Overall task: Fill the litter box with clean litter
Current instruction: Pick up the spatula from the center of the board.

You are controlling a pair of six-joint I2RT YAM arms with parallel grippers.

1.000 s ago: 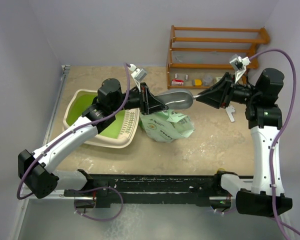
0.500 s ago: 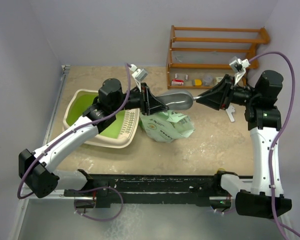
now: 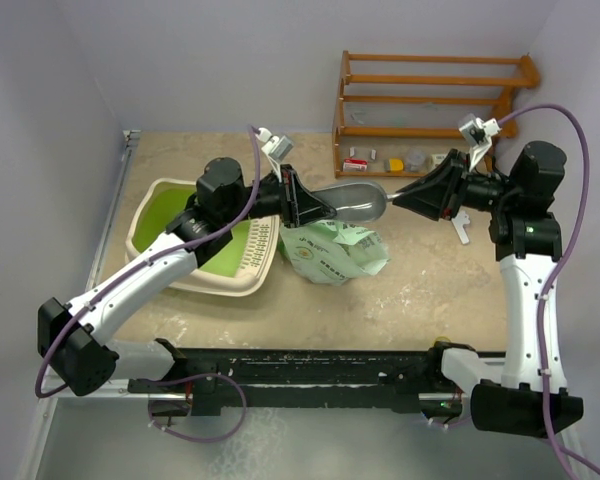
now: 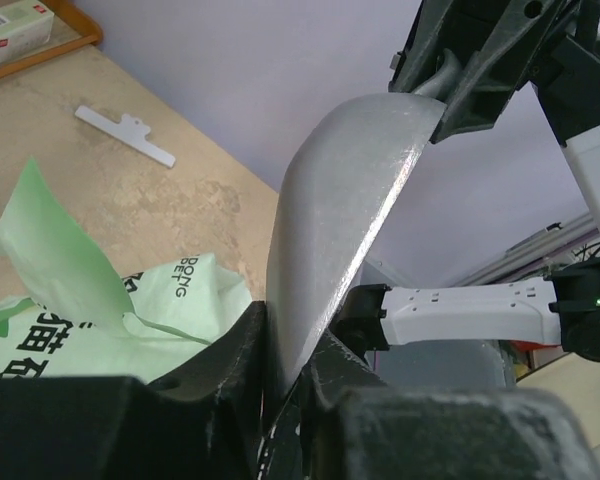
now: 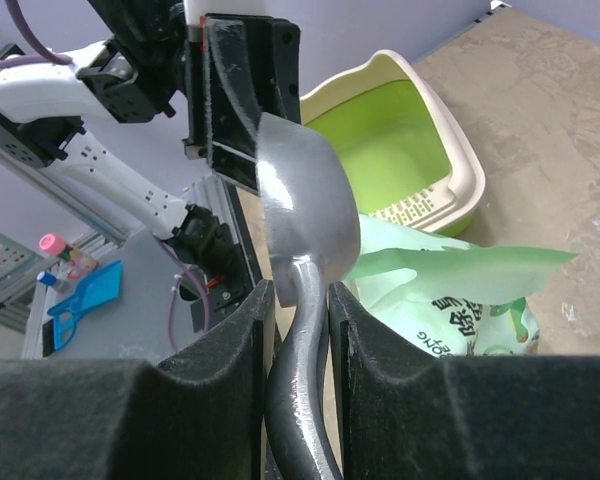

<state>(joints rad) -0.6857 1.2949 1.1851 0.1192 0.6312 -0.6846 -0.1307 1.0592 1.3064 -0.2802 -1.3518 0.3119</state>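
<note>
The litter box [image 3: 165, 215], at the table's left beside the green bag [image 3: 330, 255], lay bare and unfilled, while the left gripper [image 3: 315, 208] and right gripper [image 3: 405, 197] both clamped the metal scoop [image 3: 355, 203] above the bag.

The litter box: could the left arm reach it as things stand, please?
Probably yes: the left arm hangs over the grille end of the litter box, nothing between them. The left pincer, though, straddles the scoop rim while the right pincer grips the handle, so it must come free first.
</note>
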